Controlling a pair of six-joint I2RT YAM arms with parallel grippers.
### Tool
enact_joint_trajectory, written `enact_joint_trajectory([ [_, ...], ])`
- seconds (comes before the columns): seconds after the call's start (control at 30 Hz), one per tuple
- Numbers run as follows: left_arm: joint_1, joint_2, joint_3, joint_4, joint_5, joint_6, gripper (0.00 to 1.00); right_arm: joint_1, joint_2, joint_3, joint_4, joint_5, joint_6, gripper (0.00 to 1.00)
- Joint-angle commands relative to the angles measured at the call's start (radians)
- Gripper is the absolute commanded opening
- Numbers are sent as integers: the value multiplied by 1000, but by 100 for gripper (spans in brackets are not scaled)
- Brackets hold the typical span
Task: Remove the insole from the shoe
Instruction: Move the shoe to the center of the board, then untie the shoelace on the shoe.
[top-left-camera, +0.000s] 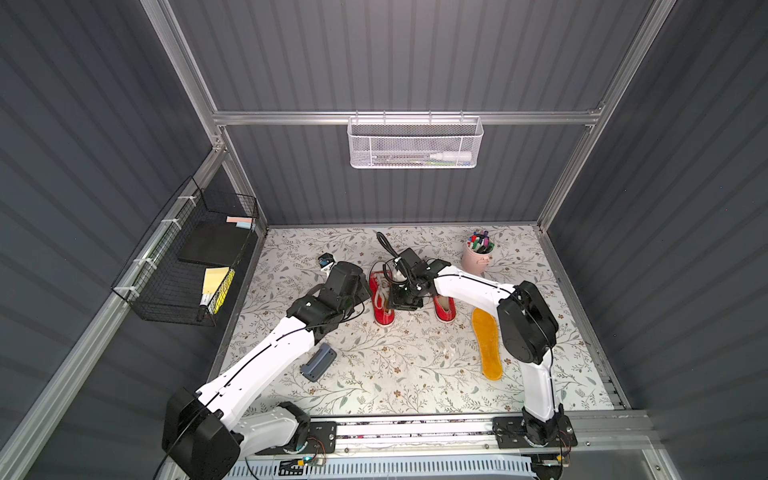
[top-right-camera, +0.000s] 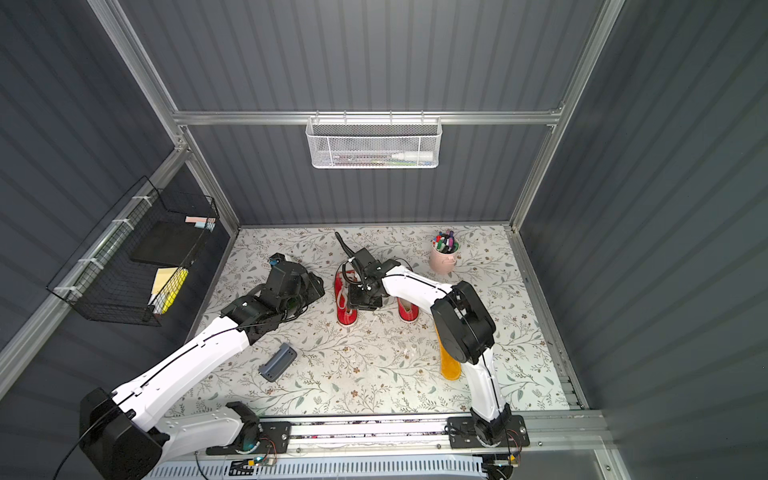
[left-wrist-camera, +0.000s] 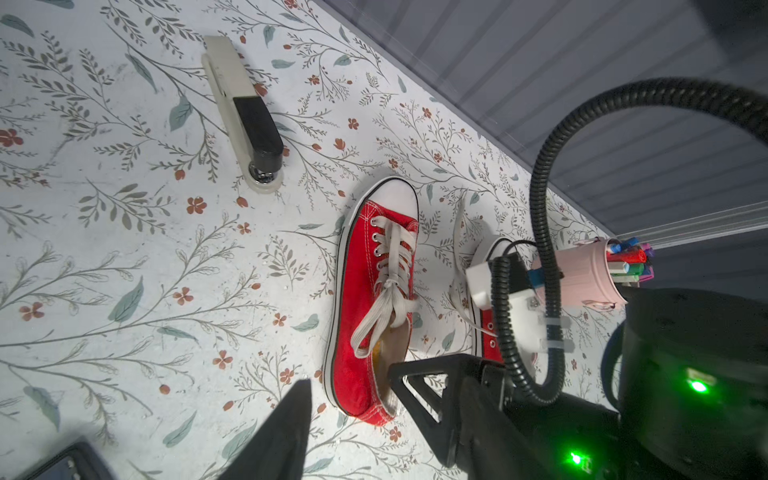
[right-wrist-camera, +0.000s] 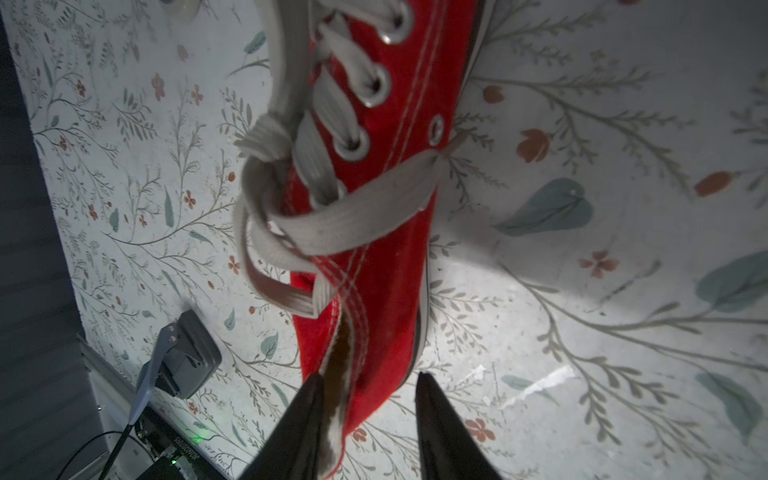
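Right claw (right-wrist-camera: 368, 374), right wrist view: nearest the lens; its two black tips straddle the heel end of the red shoe (right-wrist-camera: 374, 187); one sits at the pale lining of the mouth, one outside the canvas wall
Risk here: the wall stands between the tips along with the insole (right-wrist-camera: 338, 361); a pinch there would likely lift the whole shoe, or slip off the insole's edge; the loose laces (right-wrist-camera: 291, 224) could snag
Grip: tips partly apart; whether they press on anything I cannot tell
Left wrist view: insole shows yellow in the shoe's mouth, not yet out; a finger of the right claw dips into that mouth
Left claw (left-wrist-camera: 376, 432): one finger (left-wrist-camera: 291, 424) shows wide of centre; nothing between, nothing touched; it reads as apart and empty
Risk here: shoe unbraced, so a pull may drag it
Top views: shoe lies on the worktop (top-left-camera: 395, 374) near the second shoe (top-left-camera: 444, 309); a loose insole (top-left-camera: 487, 345) lies beyond it, beside the right arm
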Motion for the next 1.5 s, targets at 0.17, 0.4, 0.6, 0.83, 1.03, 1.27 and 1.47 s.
enact_joint_trajectory([
  [0.17,0,-5,-31,-35,-13,-6,60,5,37,78,-84,2,2,8],
  [0.4,11,11,-162,73,111,-15,66,26,-150,-163,-104,-68,-7,3],
  [0.6,13,47,-243,187,225,-26,67,81,-306,-357,-166,-77,-41,6],
  [0.83,13,75,-319,295,342,-24,66,98,-408,-457,-228,-143,-151,43],
  [1.03,13,89,-332,314,366,-21,66,73,-639,-463,-183,-6,-386,62],
  [1.27,13,75,-356,306,372,-20,66,69,-672,-570,-13,42,-997,61],
  [1.47,13,44,-375,275,354,-24,66,67,-459,-459,-57,58,-1246,57],
])
